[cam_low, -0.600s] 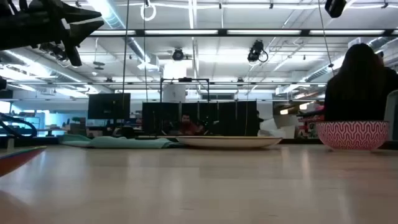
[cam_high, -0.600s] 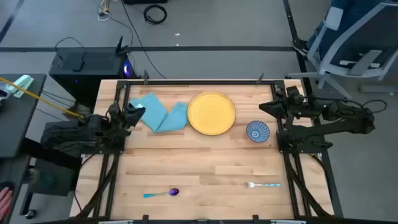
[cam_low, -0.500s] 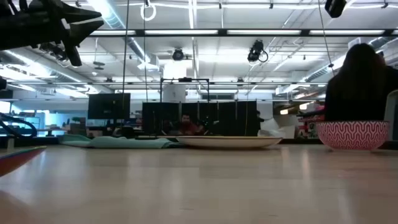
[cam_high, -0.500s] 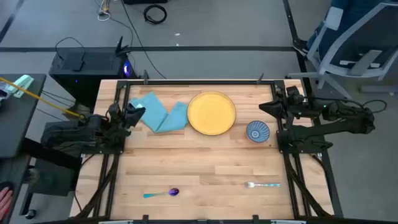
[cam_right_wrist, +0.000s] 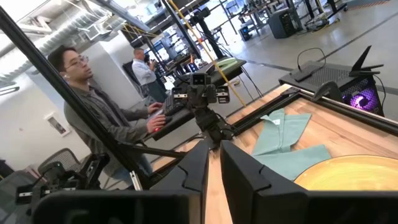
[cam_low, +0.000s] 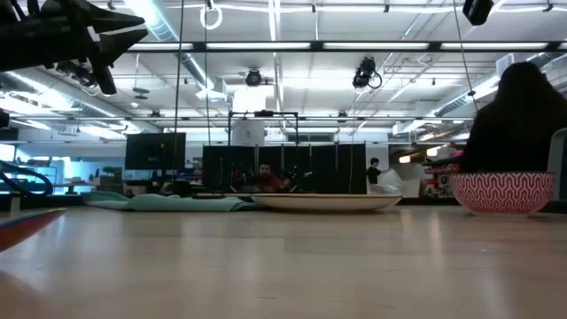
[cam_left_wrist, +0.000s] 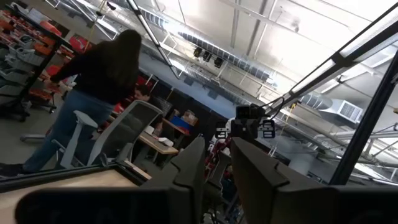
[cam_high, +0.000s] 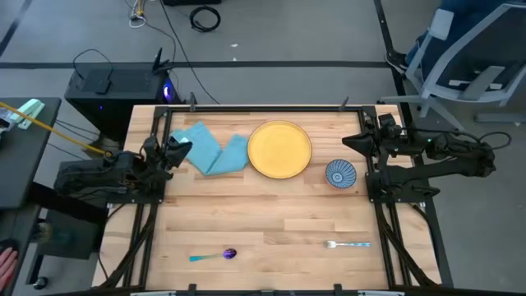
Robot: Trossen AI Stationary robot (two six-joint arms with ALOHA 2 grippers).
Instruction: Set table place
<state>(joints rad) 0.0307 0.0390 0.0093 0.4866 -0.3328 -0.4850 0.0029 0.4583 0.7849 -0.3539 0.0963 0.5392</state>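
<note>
On the table (cam_high: 271, 205) lies the place's set. The light blue napkin (cam_high: 209, 150) lies loosely folded at the far left, and the yellow plate (cam_high: 279, 150) sits beside it. The blue patterned bowl (cam_high: 340, 173) stands to the plate's right. The fork (cam_high: 347, 244) and the purple-headed spoon (cam_high: 214, 255) lie near the front edge. My left gripper (cam_high: 182, 146) hovers partly open over the napkin's left edge, high above the table in the low view (cam_low: 133, 22). My right gripper (cam_high: 349, 141) hovers shut just beyond the bowl, empty.
Black rails edge the table. A black side desk (cam_high: 25, 148) stands to the left and an office chair (cam_high: 460, 57) at the back right. People show in the room beyond, one (cam_right_wrist: 93, 106) at a desk. Bare wood lies between plate and cutlery.
</note>
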